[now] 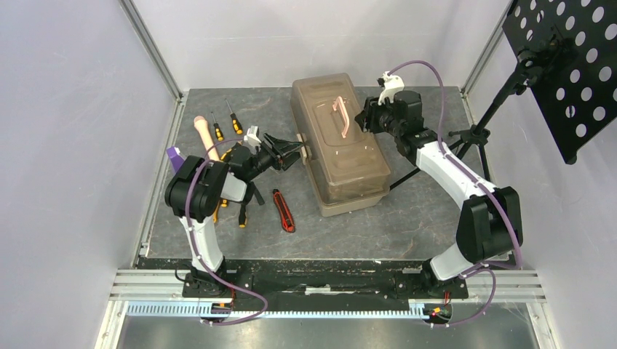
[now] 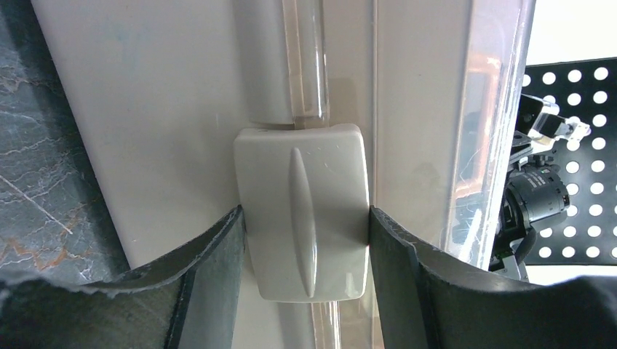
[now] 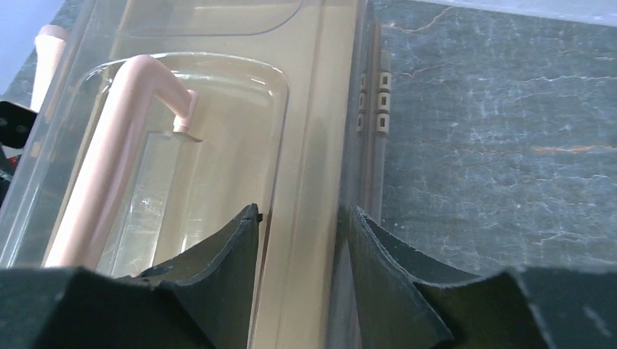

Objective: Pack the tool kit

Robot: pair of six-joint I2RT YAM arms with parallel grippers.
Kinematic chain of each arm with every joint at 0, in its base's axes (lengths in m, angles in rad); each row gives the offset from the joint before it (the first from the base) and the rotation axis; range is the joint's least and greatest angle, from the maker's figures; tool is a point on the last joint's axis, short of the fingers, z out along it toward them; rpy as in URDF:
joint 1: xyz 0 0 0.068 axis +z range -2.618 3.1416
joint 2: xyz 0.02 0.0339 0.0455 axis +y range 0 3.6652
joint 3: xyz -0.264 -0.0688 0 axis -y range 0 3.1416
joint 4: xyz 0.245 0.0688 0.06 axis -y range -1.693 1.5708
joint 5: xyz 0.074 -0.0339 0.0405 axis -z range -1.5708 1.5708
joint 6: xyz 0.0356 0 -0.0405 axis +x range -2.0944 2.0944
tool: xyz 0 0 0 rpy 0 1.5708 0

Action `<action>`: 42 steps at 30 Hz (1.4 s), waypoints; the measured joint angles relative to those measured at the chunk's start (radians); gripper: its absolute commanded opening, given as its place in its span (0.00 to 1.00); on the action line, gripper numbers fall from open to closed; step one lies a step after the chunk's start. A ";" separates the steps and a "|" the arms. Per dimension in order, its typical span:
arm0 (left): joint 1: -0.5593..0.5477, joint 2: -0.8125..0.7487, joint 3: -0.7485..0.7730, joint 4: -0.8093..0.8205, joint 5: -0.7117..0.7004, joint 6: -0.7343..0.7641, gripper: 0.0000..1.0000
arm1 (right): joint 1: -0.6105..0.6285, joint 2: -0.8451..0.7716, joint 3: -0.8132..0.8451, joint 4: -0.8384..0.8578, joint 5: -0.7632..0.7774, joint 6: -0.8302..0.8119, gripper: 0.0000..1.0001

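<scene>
Packing barely begun: the toolbox (image 1: 342, 145) sits closed on the desk (image 1: 407, 225), with screwdrivers (image 1: 236, 125) and knife (image 1: 284, 211) loose around its nine o'clock. Left jaws clench its latch (image 2: 305, 189). Right jaws straddle the lid (image 3: 305, 109) edge, grip unclear.

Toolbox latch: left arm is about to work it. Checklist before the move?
1. Left gripper astride the latch, touching both its edges: ok.
2. Toolbox lid shut: ok.
3. Right gripper astride the lid's hinge-side rim, clamped or not: cannot tell.
4. Handle down in its recess: not ok, it stands up.
5. Utility knife and screwdrivers packed: not ok, both lie out on the table.
</scene>
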 measured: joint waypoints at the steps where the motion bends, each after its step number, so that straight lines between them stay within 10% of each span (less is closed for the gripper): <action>1: 0.000 -0.003 0.000 -0.005 -0.001 0.000 0.02 | 0.007 -0.002 0.000 0.000 0.019 -0.006 0.45; 11: -0.008 -0.079 -0.018 -0.112 -0.004 0.013 0.02 | 0.084 -0.013 -0.010 0.022 0.226 -0.083 0.44; 27: -0.019 -0.422 0.121 -0.878 -0.098 0.430 0.04 | 0.173 -0.008 -0.010 0.036 0.373 -0.120 0.45; 42: 0.031 -0.534 -0.079 -0.834 -0.130 0.424 0.70 | 0.064 -0.005 -0.026 0.058 0.091 -0.059 0.44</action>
